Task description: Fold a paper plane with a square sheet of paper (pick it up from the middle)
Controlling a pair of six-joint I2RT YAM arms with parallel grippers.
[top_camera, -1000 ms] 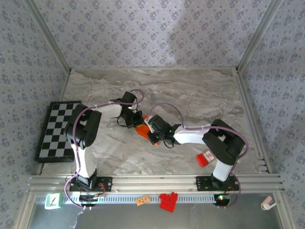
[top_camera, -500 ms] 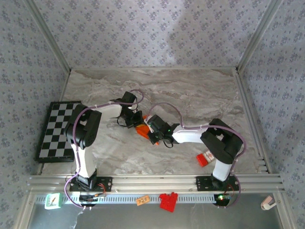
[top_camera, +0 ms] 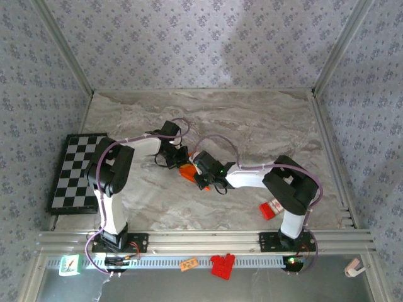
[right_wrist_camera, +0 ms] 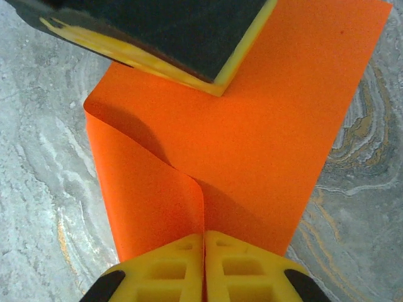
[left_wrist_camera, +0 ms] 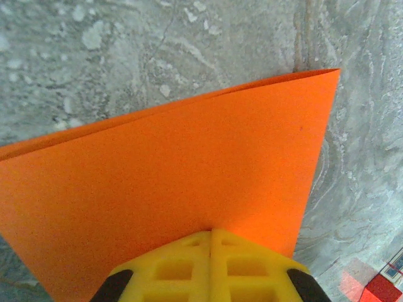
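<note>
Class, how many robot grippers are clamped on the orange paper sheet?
2. The left gripper pinches one edge of the thin orange paper sheet; the right gripper pinches its curled-up fold.

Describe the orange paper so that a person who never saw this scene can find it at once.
On the marble table, look near the middle. There the left gripper and right gripper, both shut, pinch the orange paper. It is thin, bright and folded, unlike the red-and-white box at the table's near right.
</note>
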